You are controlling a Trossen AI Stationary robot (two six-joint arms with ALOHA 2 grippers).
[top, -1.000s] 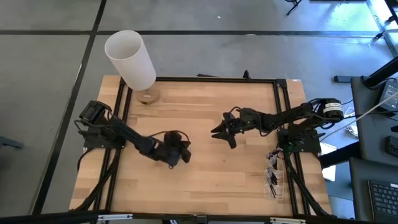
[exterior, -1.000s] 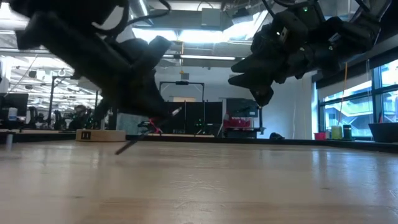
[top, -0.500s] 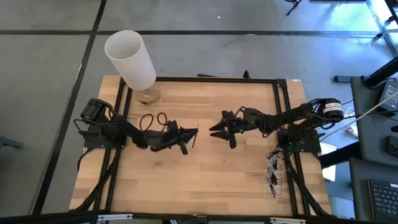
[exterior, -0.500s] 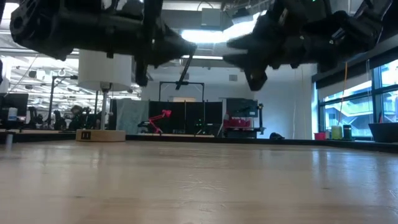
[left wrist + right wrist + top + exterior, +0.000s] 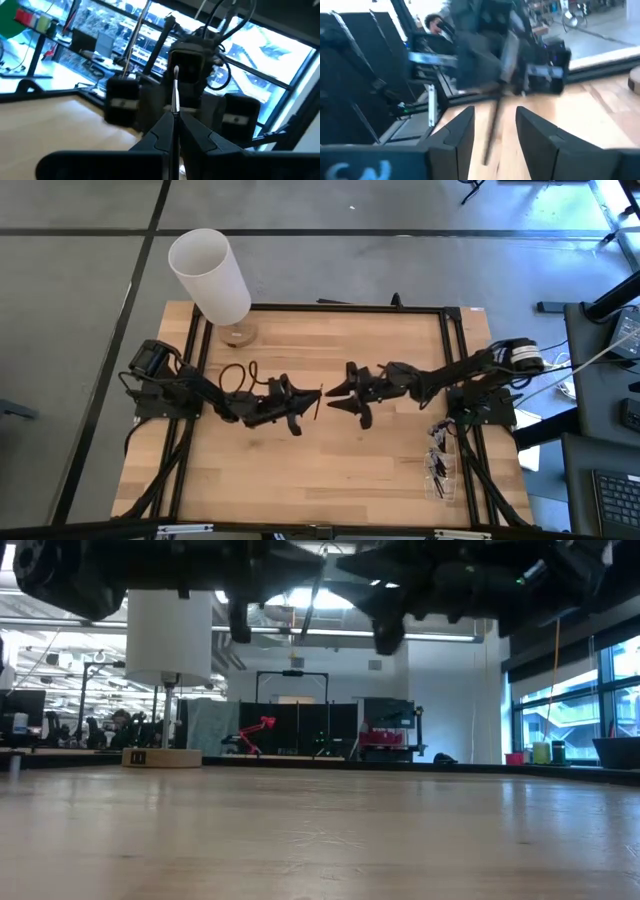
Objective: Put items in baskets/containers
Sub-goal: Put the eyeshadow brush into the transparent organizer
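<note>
Gripping one thin makeup brush (image 5: 316, 401) between closed fingers (image 5: 159, 131), the left tool (image 5: 296, 405) hung above the middle of the wooden table (image 5: 330, 470), the brush standing crosswise at its fingertips. Facing it from just beside, the right tool (image 5: 338, 396) held its fingers (image 5: 455, 134) partly open, with the brush tip lying between them in the right wrist view. The remaining brushes (image 5: 437, 465) sat well apart in the clear holder (image 5: 441, 477) at the table's right edge. A white lamp (image 5: 210, 276) stood at the far left corner.
</note>
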